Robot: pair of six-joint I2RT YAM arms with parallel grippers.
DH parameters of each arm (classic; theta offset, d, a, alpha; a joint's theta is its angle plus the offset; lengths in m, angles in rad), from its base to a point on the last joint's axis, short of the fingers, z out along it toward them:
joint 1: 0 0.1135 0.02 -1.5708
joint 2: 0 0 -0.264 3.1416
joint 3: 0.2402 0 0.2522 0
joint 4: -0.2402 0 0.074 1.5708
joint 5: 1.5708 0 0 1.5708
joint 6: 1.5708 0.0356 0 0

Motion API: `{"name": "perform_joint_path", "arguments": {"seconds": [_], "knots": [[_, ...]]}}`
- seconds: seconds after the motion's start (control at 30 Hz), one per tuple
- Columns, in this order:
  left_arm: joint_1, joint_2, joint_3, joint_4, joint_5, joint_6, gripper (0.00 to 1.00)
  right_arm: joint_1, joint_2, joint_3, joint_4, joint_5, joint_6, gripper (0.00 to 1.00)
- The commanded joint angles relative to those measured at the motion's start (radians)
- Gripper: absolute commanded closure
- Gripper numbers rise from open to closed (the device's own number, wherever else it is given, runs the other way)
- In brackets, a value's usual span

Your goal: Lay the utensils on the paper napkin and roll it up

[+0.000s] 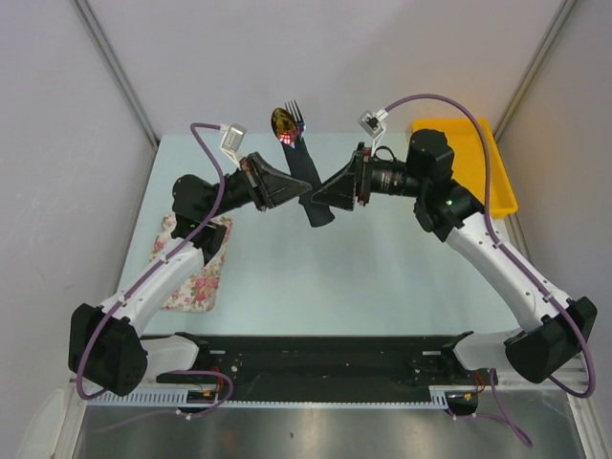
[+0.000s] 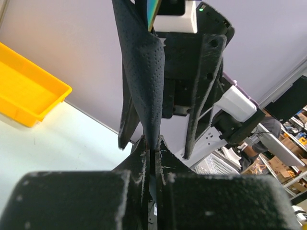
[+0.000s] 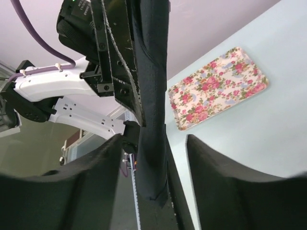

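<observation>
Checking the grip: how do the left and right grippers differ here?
The left gripper has its jaws pinched shut on the rolled black napkin; the right gripper has its jaws open on either side of it. The left gripper reaches from the side of the floral mat, the right gripper from the side of the yellow bin. Both meet at the napkin.

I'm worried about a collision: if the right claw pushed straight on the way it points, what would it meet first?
The rolled paper napkin, which hangs between the right claw's open fingers. Close behind it, probably, is the left claw, shut on that same napkin. Depth is unclear.
</observation>
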Motion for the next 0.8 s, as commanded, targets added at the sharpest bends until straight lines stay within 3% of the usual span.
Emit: {"name": "perform_joint_path", "arguments": {"seconds": [0.0, 0.3, 0.4, 0.6, 0.77], "knots": [[0.002, -0.003, 0.055, 0.091, -0.019, -0.026, 1.00, 0.021, 0.014, -0.011, 0.087, 0.009, 0.020, 0.45], [-0.004, 0.006, 0.054, 0.104, -0.025, -0.033, 1.00, 0.025, 0.012, -0.042, 0.153, -0.020, 0.068, 0.74], [-0.006, 0.008, 0.051, 0.101, -0.027, -0.027, 1.00, 0.025, 0.015, -0.037, 0.160, -0.034, 0.077, 1.00], [-0.007, 0.006, 0.066, 0.026, -0.021, 0.022, 0.98, -0.007, 0.012, -0.039, 0.135, -0.028, 0.097, 1.00], [-0.007, -0.001, 0.081, -0.067, -0.013, 0.072, 0.67, -0.080, 0.023, -0.016, 0.107, -0.103, 0.127, 1.00]]}}
